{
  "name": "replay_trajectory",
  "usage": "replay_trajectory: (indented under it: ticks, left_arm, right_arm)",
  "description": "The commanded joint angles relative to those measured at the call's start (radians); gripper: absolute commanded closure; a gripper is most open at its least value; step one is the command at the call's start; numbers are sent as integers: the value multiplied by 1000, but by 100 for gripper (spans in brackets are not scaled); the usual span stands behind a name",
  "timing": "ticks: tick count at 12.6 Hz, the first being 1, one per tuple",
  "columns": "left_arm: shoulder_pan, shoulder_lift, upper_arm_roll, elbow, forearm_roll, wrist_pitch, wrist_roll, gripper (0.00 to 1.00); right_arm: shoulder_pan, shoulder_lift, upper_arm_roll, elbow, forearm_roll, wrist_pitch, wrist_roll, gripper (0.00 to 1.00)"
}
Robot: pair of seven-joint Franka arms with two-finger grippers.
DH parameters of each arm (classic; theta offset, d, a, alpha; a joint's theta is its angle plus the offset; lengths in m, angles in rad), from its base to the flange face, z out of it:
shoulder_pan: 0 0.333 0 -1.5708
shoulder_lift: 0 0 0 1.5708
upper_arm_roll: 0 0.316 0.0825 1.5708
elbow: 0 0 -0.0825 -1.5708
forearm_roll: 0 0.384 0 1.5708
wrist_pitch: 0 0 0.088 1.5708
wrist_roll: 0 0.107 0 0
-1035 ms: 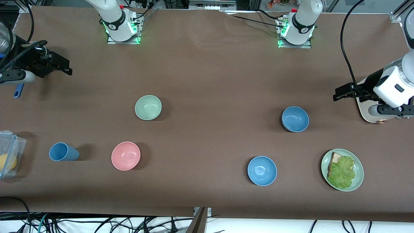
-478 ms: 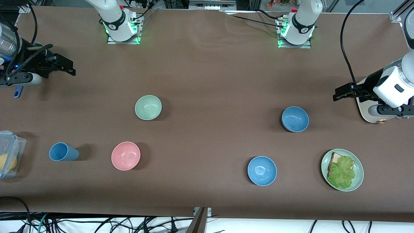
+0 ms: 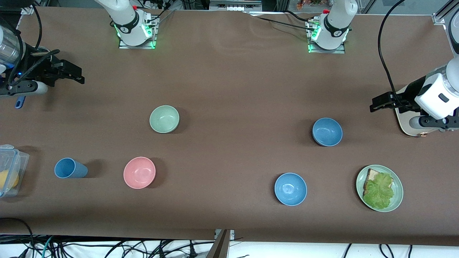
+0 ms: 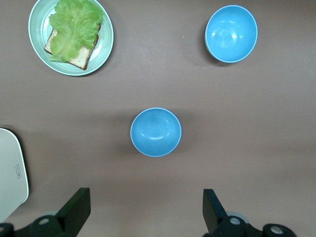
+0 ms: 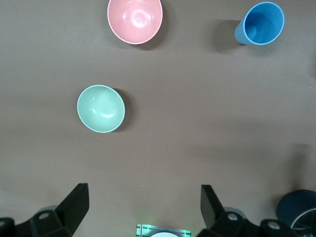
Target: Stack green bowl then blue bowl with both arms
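The green bowl (image 3: 164,119) sits upright toward the right arm's end of the table; it also shows in the right wrist view (image 5: 100,108). The dusty blue bowl (image 3: 327,132) sits upright toward the left arm's end and shows in the left wrist view (image 4: 155,132). My right gripper (image 3: 78,77) hangs open and empty high above the table's edge at its own end, well away from the green bowl; in its wrist view (image 5: 143,205) the jaws stand wide apart. My left gripper (image 3: 375,106) hangs open and empty at its own end, apart from the blue bowl; in its wrist view (image 4: 146,210) the jaws stand wide apart.
A pink bowl (image 3: 139,172) and a blue cup (image 3: 70,168) lie nearer the front camera than the green bowl. A glossy sky-blue bowl (image 3: 290,189) and a plate with lettuce on bread (image 3: 397,193) lie nearer than the blue bowl. A clear container (image 3: 10,168) and a white board (image 3: 403,122) sit at the table's ends.
My right gripper has shifted slightly toward the table's middle. The left gripper and all the bowls have stayed where they were.
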Motion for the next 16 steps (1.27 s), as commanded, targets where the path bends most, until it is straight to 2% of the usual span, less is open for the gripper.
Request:
replay_trajectory:
  ticks: [1, 16]
  left_arm:
    - [3, 13, 1, 32, -14, -15, 18, 0]
    - [1, 13, 1, 32, -15, -15, 18, 0]
  right_arm:
    - [-20, -15, 22, -23, -14, 13, -19, 0]
    - [-20, -10, 22, -58, -12, 54, -12, 0]
